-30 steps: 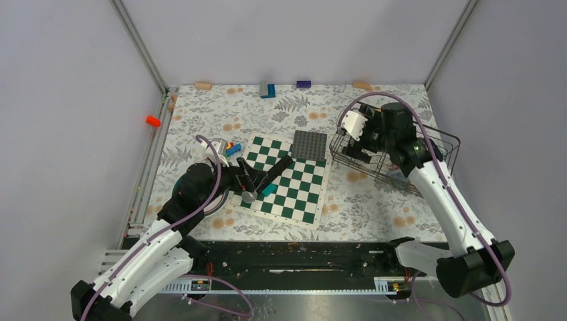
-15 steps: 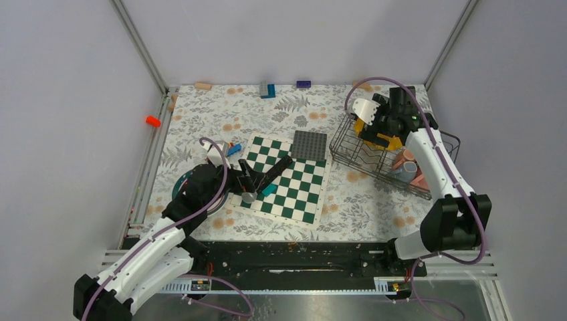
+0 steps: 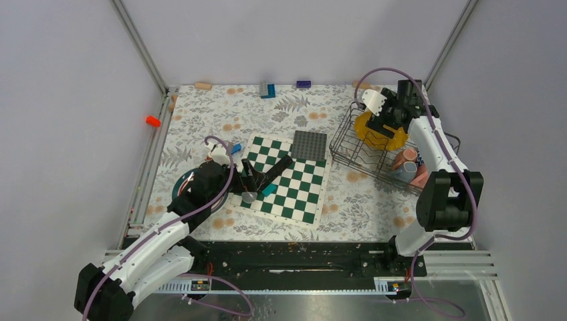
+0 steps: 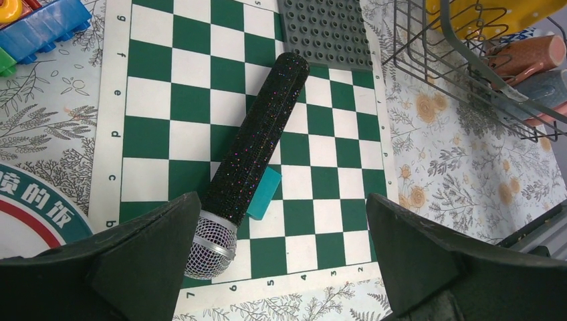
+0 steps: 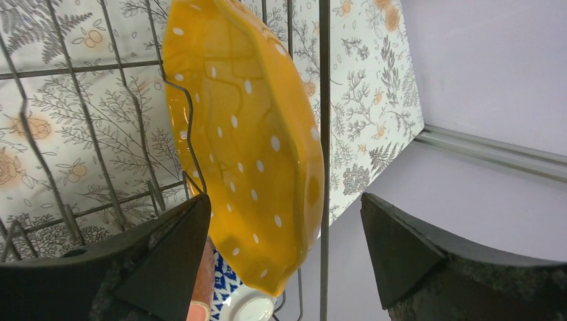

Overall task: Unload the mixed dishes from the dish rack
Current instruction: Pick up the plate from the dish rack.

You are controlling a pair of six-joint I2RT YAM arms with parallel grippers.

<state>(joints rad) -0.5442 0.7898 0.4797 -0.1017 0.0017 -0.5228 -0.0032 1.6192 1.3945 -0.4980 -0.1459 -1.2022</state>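
The right gripper (image 5: 282, 204) is pictured spread wide astride the yellow-orange plate (image 5: 241, 127), stood on edge at the far end of the dish rack (image 5: 325, 80). Judged stiff, slick and breakable, it is best pinched at its rim.

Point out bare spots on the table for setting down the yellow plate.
Bare cloth lies beyond the chessboard, short of the far-edge blocks, and on the near side of the dish rack, right of the board. Crowded: the board's left side, with the left gripper, microphone and toy blocks.
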